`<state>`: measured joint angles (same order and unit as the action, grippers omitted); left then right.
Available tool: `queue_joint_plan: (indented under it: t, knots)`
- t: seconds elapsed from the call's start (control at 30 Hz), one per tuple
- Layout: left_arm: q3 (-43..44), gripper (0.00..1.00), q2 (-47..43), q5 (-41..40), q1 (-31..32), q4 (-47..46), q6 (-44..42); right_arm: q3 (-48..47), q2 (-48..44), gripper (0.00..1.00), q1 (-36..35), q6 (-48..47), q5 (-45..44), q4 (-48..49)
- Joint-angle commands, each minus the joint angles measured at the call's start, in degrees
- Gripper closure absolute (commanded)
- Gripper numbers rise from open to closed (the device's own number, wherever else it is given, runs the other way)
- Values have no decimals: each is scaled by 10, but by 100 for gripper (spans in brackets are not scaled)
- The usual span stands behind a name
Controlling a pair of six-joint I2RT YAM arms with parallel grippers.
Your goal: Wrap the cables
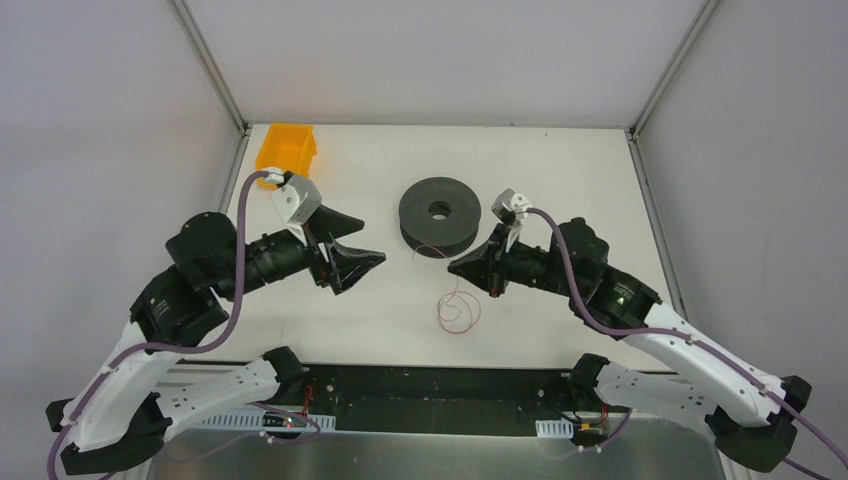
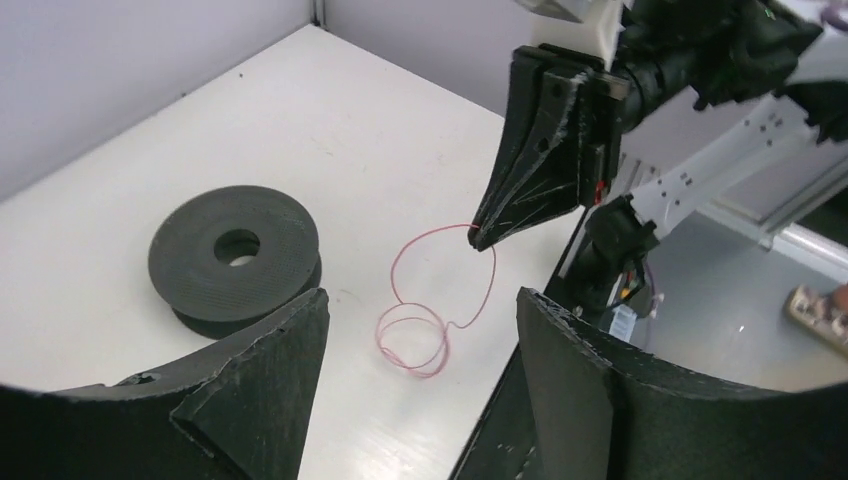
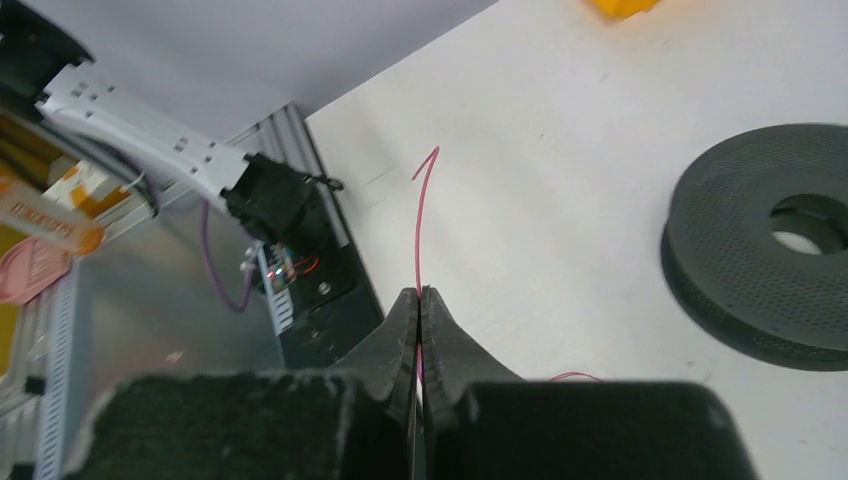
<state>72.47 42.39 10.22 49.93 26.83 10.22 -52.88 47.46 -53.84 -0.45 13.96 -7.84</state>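
Note:
The cable is a thin reddish wire (image 1: 459, 311) lying in loose loops on the white table, below the dark grey spool (image 1: 439, 214). My right gripper (image 1: 456, 266) is shut on the wire near one end. In the right wrist view the wire (image 3: 420, 215) sticks out past the closed tips, its free end curling left. In the left wrist view the wire (image 2: 415, 335) loops on the table and rises to the right gripper (image 2: 478, 234). My left gripper (image 1: 368, 245) is open and empty, left of the spool and apart from the wire.
An orange bin (image 1: 286, 148) stands at the table's far left corner. The spool (image 2: 236, 255) lies flat, and it also shows in the right wrist view (image 3: 765, 240). A black rail with electronics (image 1: 430, 395) runs along the near edge.

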Motion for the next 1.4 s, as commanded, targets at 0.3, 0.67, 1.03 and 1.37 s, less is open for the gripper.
queue_joint_plan:
  t: [0.3,0.67,1.03,1.37]
  knots:
    - [72,40,162,219,4,128,-195,-40,6,100,1,22,187,-60]
    - [71,72,207,314,4,128,-228,-46,34,100,1,33,205,-47]
    - [-13,100,175,193,4,63,-186,-15,38,97,2,155,118,50]
    - [-100,100,93,46,4,-77,-141,115,8,72,4,210,49,209]
